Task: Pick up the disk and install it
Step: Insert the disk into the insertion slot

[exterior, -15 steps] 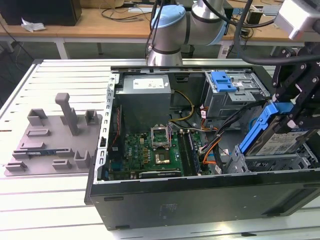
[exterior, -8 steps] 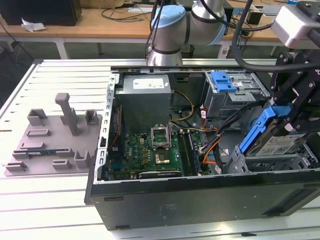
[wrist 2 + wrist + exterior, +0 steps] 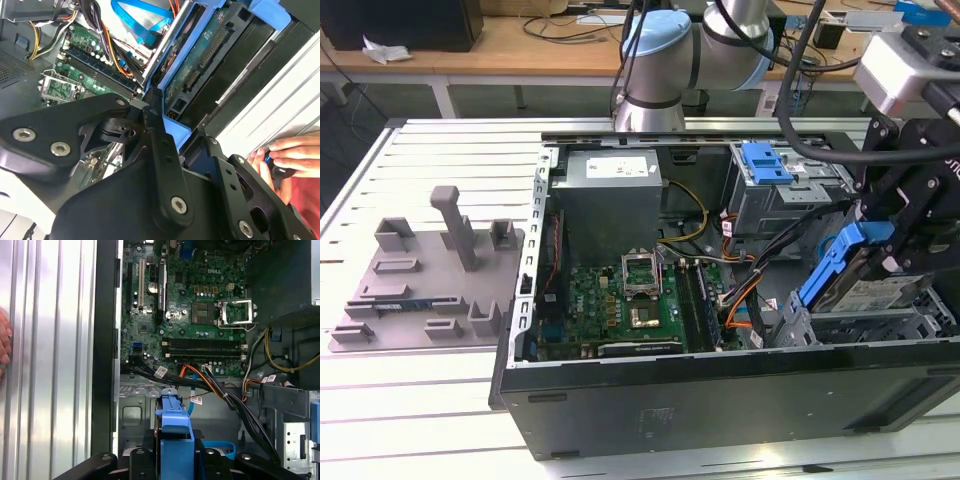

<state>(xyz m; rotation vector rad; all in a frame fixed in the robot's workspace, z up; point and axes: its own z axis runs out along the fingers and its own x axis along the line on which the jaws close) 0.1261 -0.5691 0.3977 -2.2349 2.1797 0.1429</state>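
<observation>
Above the bay [image 3: 920, 322] at the exterior view's right end of the case [image 3: 720, 400], we are seeing the gripper [image 3: 175, 462] pinching the tilted disk [image 3: 868, 292] by its blue frame [image 3: 175, 432]. We are judging it stiff, weighty and shock-sensitive, best held by the frame's sides.

Cables [image 3: 775, 255] crowd disk [image 3: 875, 293] at cage [image 3: 795, 325] (mobo [image 3: 610, 305] open).

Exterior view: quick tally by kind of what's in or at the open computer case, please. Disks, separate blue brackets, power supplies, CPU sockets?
disk, in its blue carrier: 1
blue bracket: 1
power supply: 1
CPU socket: 1
Total: 4
</observation>
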